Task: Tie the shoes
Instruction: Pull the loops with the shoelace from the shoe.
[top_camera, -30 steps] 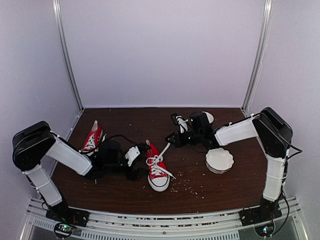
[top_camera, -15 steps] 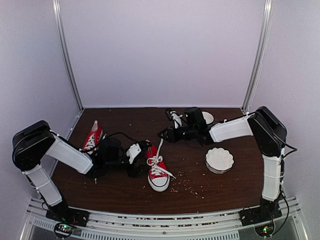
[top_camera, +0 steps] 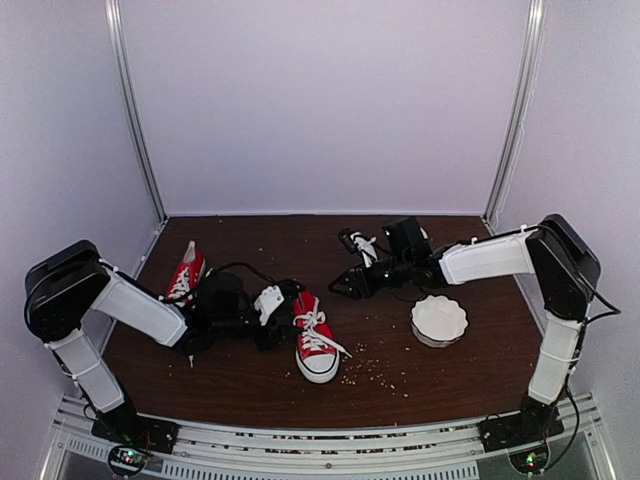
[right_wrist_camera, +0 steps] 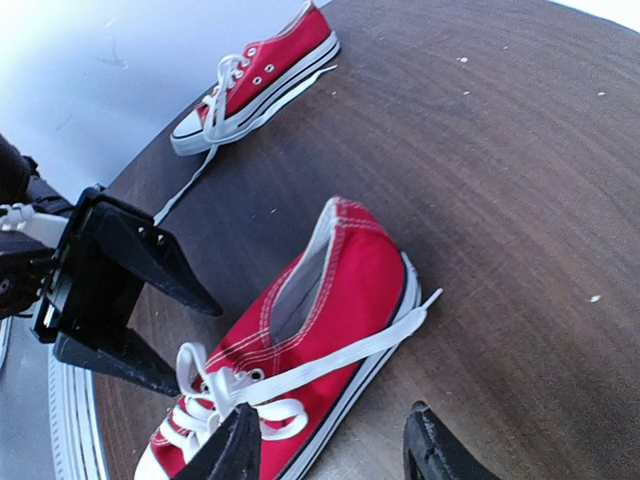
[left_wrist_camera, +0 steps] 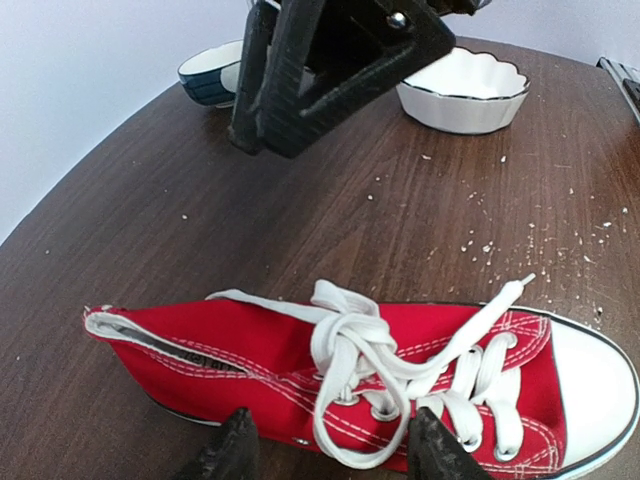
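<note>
Your left pincer (left_wrist_camera: 335, 450) stands part open and holds nothing. Its fingertips (left_wrist_camera: 238, 448) straddle the near side of the red shoe (left_wrist_camera: 330, 370), and a slack loop of the white lace (left_wrist_camera: 350, 345) lies between them. Your right pincer (right_wrist_camera: 330, 450) is likewise part open and empty, hovering near the same shoe's heel and close to the left one. That shoe lies mid-bench (top_camera: 250, 385), toe toward the arm bases. The second shoe (top_camera: 185, 275) sits well apart at the far left, its lace trailing.

The knot looks only loosely crossed, by my judgement. If you close the left pincer here, you may pinch canvas along with the lace, or miss the loop altogether. Pull hard and the light, unpinned shoe will likely slide, or the free end (left_wrist_camera: 505, 295) may slip out. The pincers are near enough to knock each other, and the white bowl (top_camera: 438, 320) stands near the right arm's sweep.
</note>
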Controlling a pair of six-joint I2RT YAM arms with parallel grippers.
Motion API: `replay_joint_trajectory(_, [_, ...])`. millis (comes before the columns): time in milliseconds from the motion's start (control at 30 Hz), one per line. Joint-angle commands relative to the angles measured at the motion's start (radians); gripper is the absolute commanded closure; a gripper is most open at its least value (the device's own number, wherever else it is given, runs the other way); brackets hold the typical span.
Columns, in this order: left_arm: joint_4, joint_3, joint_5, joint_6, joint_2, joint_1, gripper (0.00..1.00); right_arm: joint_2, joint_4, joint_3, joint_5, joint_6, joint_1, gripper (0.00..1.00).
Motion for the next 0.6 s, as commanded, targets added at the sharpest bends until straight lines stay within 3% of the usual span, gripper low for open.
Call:
replay_joint_trajectory(0, [0.018, 0.027, 0.010, 0.017, 0.017, -0.002, 0.52, 0.059, 0.062, -0.034, -0.159, 0.029, 0.028, 0.52])
replay_joint_trajectory(167, [0.010, 0.027, 0.017, 0.016, 0.015, -0.003, 0.63, 0.129, 0.232, -0.035, -0.176, 0.157, 0.047, 0.52])
replay_joint_trajectory(367, [0.019, 0.019, 0.024, 0.013, 0.008, -0.003, 0.74, 0.180, 0.260, -0.030, -0.199, 0.205, 0.047, 0.55])
replay_joint_trajectory(567, [0.022, 0.015, 0.036, 0.007, 0.010, -0.004, 0.95, 0.180, 0.294, -0.065, -0.207, 0.234, 0.047, 0.64])
